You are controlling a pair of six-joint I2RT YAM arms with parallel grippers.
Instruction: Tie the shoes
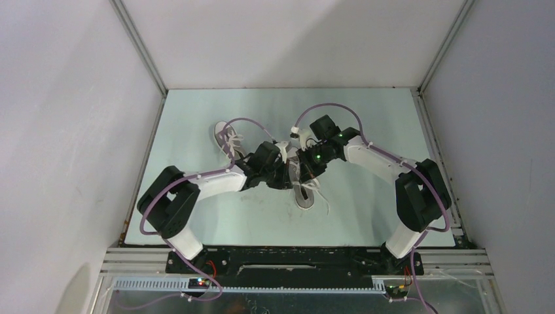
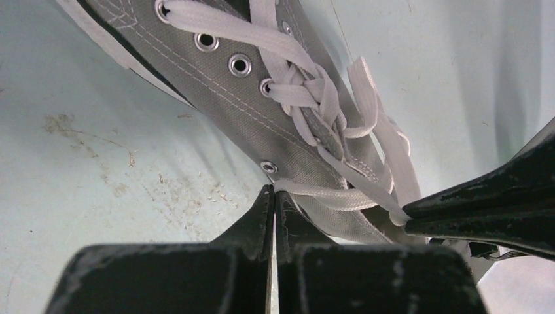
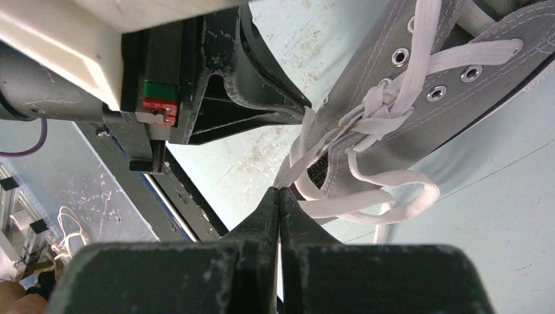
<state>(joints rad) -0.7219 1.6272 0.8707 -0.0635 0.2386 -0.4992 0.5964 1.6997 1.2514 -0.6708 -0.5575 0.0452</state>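
Two grey shoes lie on the pale table. One shoe [image 1: 304, 195] lies at the centre under both grippers; the other shoe [image 1: 224, 139] lies further back on the left with loose laces. My left gripper [image 2: 273, 194] is shut on a white lace [image 2: 340, 197] beside the shoe's [image 2: 216, 85] top eyelet. My right gripper [image 3: 279, 192] is shut on another strand of the lace [image 3: 307, 154] by the shoe's [image 3: 393, 124] tongue. A crossed lace knot [image 2: 307, 91] sits high on the eyelets. The grippers nearly touch in the top view, left gripper [image 1: 289, 172] and right gripper [image 1: 305, 163].
White walls enclose the table [image 1: 366, 124] on the left, back and right. A metal rail [image 1: 294, 261] with the arm bases runs along the near edge. Purple cables [image 1: 327, 108] arc over the arms. Small debris [image 2: 163, 190] speckles the tabletop.
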